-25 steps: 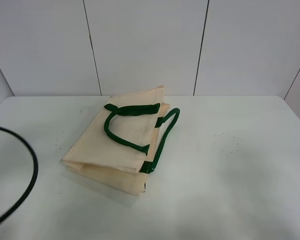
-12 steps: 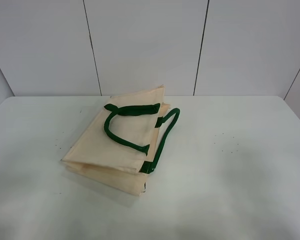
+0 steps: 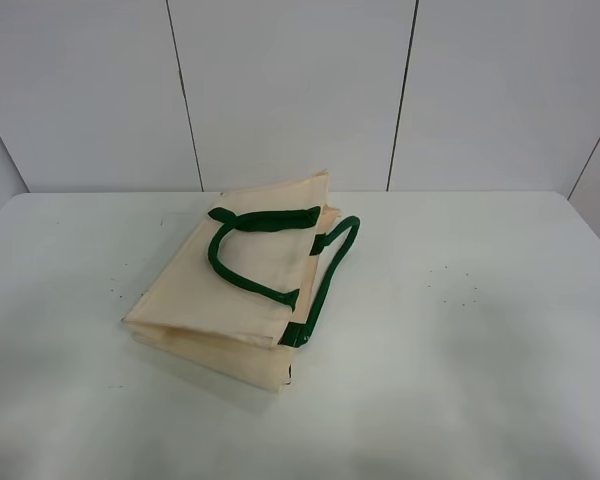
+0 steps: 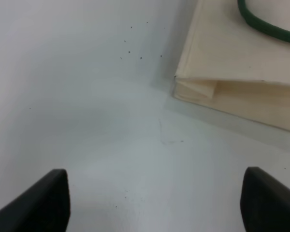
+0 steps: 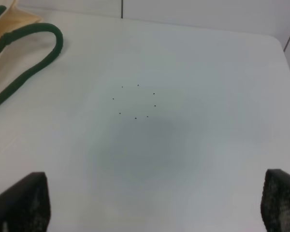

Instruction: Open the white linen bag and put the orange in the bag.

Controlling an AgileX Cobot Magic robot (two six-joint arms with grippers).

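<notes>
The white linen bag (image 3: 242,282) lies flat and folded on the white table, its two dark green handles (image 3: 270,258) lying across and beside it. The orange is out of view in every frame. The left wrist view shows my left gripper (image 4: 157,205) open and empty above bare table, with the bag's corner (image 4: 232,72) just beyond it. The right wrist view shows my right gripper (image 5: 154,208) open and empty over bare table, with a green handle (image 5: 34,63) and a bit of the bag at the picture's edge. Neither gripper appears in the exterior high view.
The white table (image 3: 480,330) reaches back to a white panelled wall (image 3: 290,90). Small dark specks mark the tabletop (image 5: 135,101). The table's far right corner (image 5: 275,43) shows in the right wrist view.
A black cable loop at the left edge of the exterior high view one second ago has gone out of view. The bag has not moved.
</notes>
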